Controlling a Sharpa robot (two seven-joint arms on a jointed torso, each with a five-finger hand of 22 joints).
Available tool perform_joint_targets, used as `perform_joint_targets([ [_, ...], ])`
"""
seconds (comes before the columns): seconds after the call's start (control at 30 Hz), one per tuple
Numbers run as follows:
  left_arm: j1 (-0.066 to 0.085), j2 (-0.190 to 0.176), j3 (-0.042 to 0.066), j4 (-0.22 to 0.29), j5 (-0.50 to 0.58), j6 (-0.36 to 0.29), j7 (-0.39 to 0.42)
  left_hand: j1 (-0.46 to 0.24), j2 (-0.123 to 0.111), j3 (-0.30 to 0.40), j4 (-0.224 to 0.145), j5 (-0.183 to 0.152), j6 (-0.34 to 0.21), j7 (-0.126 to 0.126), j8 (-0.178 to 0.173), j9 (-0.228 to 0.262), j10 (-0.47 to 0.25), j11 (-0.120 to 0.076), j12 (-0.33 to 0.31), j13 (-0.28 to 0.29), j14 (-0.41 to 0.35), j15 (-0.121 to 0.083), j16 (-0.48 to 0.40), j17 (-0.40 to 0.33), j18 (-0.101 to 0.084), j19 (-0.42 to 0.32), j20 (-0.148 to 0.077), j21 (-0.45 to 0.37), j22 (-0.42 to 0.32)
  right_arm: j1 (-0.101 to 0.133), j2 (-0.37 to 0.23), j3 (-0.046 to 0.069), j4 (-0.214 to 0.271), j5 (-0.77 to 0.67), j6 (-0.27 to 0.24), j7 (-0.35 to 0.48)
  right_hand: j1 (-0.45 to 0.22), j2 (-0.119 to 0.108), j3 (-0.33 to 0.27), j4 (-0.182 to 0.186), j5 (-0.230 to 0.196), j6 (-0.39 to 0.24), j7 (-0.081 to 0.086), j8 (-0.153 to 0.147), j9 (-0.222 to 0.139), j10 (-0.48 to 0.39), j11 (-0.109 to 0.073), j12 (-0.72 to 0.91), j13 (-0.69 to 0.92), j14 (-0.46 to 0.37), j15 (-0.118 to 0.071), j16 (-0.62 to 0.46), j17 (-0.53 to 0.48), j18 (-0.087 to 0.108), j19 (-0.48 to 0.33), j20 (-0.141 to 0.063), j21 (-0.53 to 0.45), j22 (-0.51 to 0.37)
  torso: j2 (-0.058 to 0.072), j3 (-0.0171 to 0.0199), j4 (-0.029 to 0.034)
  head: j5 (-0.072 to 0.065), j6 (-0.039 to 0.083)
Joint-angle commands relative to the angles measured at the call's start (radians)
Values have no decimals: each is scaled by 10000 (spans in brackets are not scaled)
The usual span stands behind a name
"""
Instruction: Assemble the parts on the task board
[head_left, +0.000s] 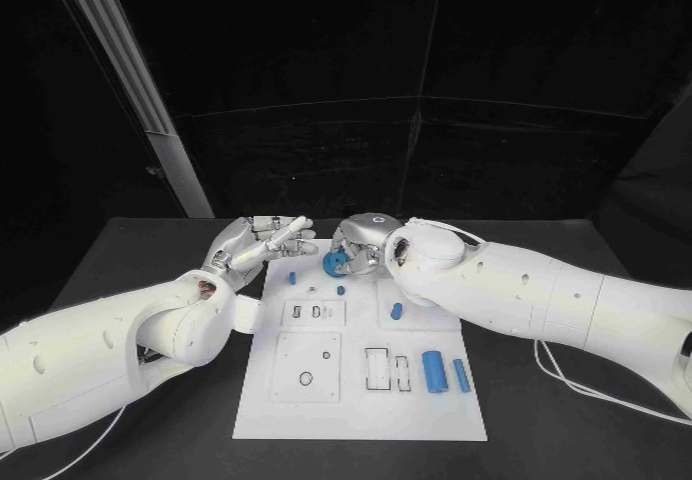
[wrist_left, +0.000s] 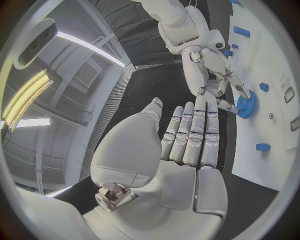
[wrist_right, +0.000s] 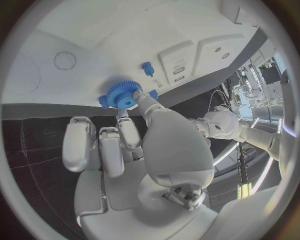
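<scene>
The right hand (head_left: 364, 243) pinches a blue gear (head_left: 336, 263) at its fingertips, just above the far edge of the task board (head_left: 361, 420). The left hand (head_left: 257, 243), beside it, is spread, holding nothing. Likely next: lowering the gear onto its peg, teeth level.

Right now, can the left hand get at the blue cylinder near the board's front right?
Probably not easily: the left hand sits open at the far left, and the blue cylinder lies across the task board, beside the right arm.

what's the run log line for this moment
right hand: holds blue gear at task board far end | left hand: open, empty
</scene>
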Motion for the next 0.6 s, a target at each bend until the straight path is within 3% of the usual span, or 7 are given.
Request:
perform_joint_targets([
  [0.03, 13, 14, 2, 12, -73, 112, 63, 62, 71, 8, -63, -17, 10, 51, -64, -12, -10, 15, -68, -10, -24, 8, -51, 16, 68, 65, -2, 45, -17, -11, 38, -18, -77, -309, 127, -209, -32, 24, 2, 53, -46, 169, -112, -50, -28, -68, 13, -105, -74, 788, -32, -13, 1394, -71, 18, -44, 32, 0, -5, -5, -7, -19, 5],
  [0.27, 13, 20, 2, 5, -73, 105, 58, 62, 71, 8, -63, -17, 10, 51, -64, -12, -10, 15, -68, -10, -24, 8, -51, 16, 68, 65, -2, 45, -17, -25, 150, -27, -222, -361, -230, -272, -109, -100, 66, 66, -188, -303, 39, -384, -96, -170, 140, -250, -198, 783, 67, -28, 1380, -75, 5, 34, 27, 1, -3, -1, -26, -13, 12],
  [0.6, 14, 40, 2, -10, -73, 115, 47, 62, 71, 8, -63, -17, 10, 51, -64, -12, -10, 15, -68, -10, -24, 8, -51, 16, 68, 65, -2, 45, -17, -29, 340, -29, -316, -372, -256, -249, -158, -153, 59, 84, -328, -366, 67, -446, -83, -218, 172, -312, -256, 781, 100, -36, 1371, -75, 2, 70, 28, 6, -10, -6, -7, -7, -8],
])
